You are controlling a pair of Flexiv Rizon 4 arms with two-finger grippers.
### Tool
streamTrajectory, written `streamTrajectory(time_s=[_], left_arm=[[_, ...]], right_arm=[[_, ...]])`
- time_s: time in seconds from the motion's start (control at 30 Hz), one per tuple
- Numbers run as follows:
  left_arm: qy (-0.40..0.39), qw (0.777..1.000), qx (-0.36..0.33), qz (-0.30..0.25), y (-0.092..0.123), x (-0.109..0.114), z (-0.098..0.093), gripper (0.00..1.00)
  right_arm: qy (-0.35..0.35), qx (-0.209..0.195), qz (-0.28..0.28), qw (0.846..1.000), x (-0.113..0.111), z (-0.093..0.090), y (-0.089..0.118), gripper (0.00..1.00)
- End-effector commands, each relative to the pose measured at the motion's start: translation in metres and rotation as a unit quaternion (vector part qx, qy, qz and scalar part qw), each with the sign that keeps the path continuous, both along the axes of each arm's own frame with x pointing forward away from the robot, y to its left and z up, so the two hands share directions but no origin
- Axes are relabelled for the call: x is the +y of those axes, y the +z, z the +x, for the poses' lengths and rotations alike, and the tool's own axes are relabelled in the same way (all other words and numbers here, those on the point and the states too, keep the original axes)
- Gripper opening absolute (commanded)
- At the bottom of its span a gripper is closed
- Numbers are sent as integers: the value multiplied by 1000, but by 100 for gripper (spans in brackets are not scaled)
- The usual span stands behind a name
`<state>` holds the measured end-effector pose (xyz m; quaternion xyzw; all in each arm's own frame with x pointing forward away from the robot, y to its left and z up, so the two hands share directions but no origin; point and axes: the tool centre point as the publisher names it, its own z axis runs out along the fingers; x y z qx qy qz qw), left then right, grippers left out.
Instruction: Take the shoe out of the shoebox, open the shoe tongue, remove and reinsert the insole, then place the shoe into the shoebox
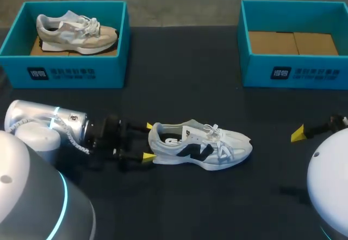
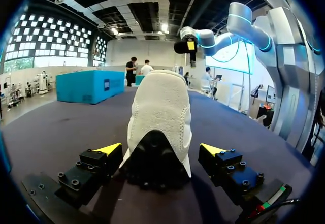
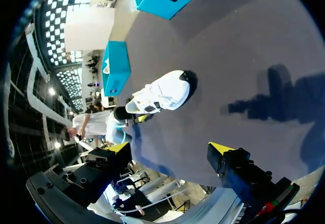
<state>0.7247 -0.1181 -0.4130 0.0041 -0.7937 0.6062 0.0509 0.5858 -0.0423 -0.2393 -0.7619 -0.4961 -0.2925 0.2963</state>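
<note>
— The white shoe (image 1: 201, 146), where do we have it?
— It stands on its sole on the dark table (image 1: 179, 93), outside both boxes. Its toe points towards our right arm and its heel towards our left.
— And our left gripper (image 1: 148, 141)?
— It sits low over the table at the heel with its fingers spread. There's a yellow tip just beside the heel on either side, but they aren't clamped on it.
— What about our right gripper (image 1: 298, 134)?
— It is well apart from the toe. Its fingers are spread wide too, with bare table between the tips.
— And the boxes?
— Both are at the far edge. The left shoebox (image 1: 65, 74) holds a beige shoe (image 1: 76, 33), and the right shoebox (image 1: 293, 74) shows a brown cardboard floor (image 1: 293, 43).
</note>
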Motion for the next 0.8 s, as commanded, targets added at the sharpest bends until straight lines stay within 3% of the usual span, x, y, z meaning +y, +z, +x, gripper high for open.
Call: streamTrajectory(time_s=[0.03,0.8], left_arm=[[0,1000,-3,0,-4,-9,1,100],[0,1000,-3,-10,-12,-33,5,100]], right_arm=[[-2,0,-2,1000,1,-2,1,100],[-2,0,-2,1000,1,-2,1,100]])
